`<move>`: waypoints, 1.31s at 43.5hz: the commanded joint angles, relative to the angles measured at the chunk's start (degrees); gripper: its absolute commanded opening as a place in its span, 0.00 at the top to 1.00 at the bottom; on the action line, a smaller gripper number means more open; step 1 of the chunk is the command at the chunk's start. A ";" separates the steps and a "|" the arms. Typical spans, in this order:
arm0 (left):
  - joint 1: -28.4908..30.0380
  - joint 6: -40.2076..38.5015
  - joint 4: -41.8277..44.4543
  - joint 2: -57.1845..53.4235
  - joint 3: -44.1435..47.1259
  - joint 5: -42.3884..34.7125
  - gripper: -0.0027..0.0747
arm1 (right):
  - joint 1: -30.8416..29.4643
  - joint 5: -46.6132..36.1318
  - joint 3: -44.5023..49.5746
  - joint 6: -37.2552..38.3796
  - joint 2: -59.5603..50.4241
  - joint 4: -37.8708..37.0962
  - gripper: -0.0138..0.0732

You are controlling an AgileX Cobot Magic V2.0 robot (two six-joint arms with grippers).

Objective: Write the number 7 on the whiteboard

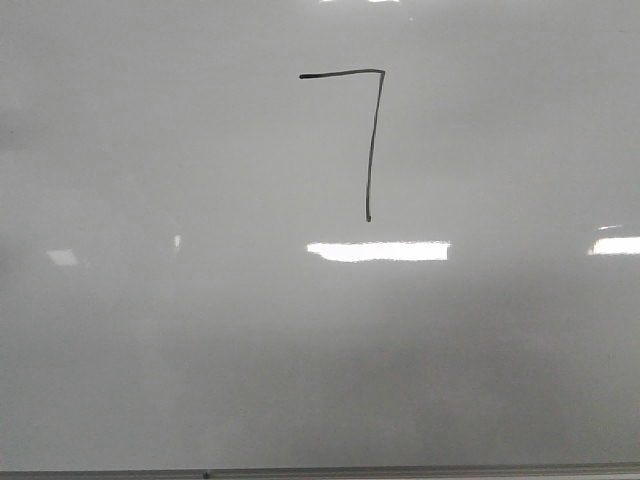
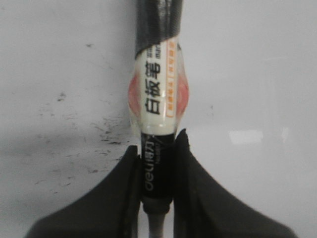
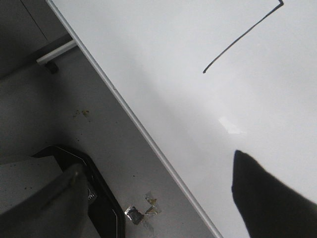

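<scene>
The number 7 (image 1: 372, 140) is drawn in thin black line on the whiteboard (image 1: 200, 330): a short top stroke joined to a long near-vertical downstroke. Its downstroke (image 3: 237, 42) also shows in the right wrist view on the whiteboard (image 3: 198, 99). My left gripper (image 2: 157, 163) is shut on a black and white marker (image 2: 157, 99), held over the whiteboard (image 2: 257, 74). My right gripper (image 3: 158, 188) is open and empty, one finger (image 3: 270, 203) over the board, the other (image 3: 49, 203) beyond its edge. Neither gripper shows in the front view.
The board's grey frame edge (image 3: 129, 114) runs across the right wrist view, with grey floor (image 3: 99, 124), a black device (image 3: 99, 198) and scraps of foil (image 3: 141, 213) beyond it. Black smudges (image 2: 106, 131) mark the board near the marker. Glare patches (image 1: 378, 251) lie below the 7.
</scene>
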 commanded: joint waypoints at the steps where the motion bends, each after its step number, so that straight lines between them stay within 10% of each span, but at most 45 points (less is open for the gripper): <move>1: 0.07 -0.63 -1.21 1.65 -1.57 -7.59 0.94 | -0.35 -2.30 -1.51 0.06 -1.02 1.58 0.14; 11: 0.07 -0.63 -1.91 6.47 -1.57 -10.97 0.92 | -0.35 -2.25 -1.47 0.06 -1.02 1.63 0.14; 30: 0.07 -0.63 -1.27 6.63 -1.75 -7.52 0.46 | -0.35 -2.86 -1.47 1.46 -1.14 1.93 0.14; 47: -1.26 0.05 0.05 -13.73 -3.74 11.88 0.47 | -0.35 -2.85 -1.39 23.90 -7.71 -12.70 0.14; 57: -9.31 6.15 -7.26 -28.28 -3.74 19.91 0.47 | -0.35 -5.43 3.96 24.69 -15.14 -12.80 0.14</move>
